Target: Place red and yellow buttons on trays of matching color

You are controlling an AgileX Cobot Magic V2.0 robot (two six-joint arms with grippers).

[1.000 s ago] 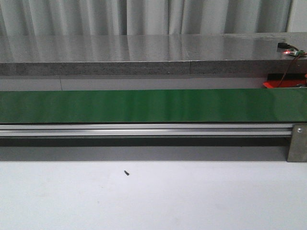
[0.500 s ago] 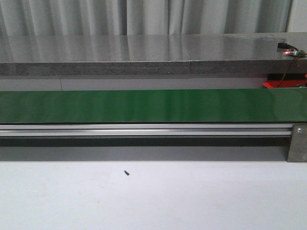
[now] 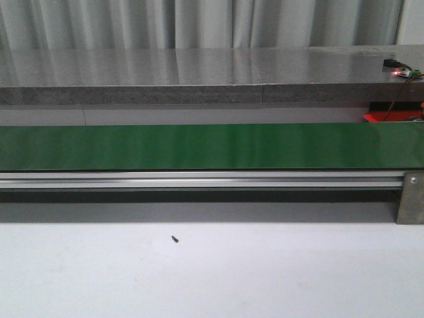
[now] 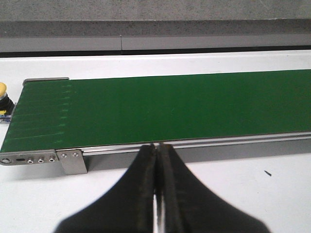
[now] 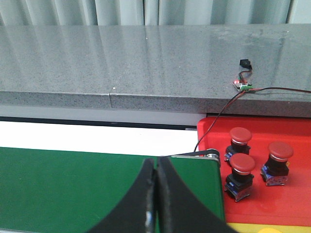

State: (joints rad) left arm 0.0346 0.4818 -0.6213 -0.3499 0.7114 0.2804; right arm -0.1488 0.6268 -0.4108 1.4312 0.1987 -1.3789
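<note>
Belt is bare in the front view, so there's nothing for you to pick yet. Red tray sits past the belt's right end and holds three red buttons, upright, near each other. A yellow edge shows beside it, likely the yellow tray. One yellow button sits off the belt's left end. Buttons look rigid, light, smooth-capped: take yours by the body under the cap. Left gripper and right gripper both have jaws pressed together, holding nothing.
</note>
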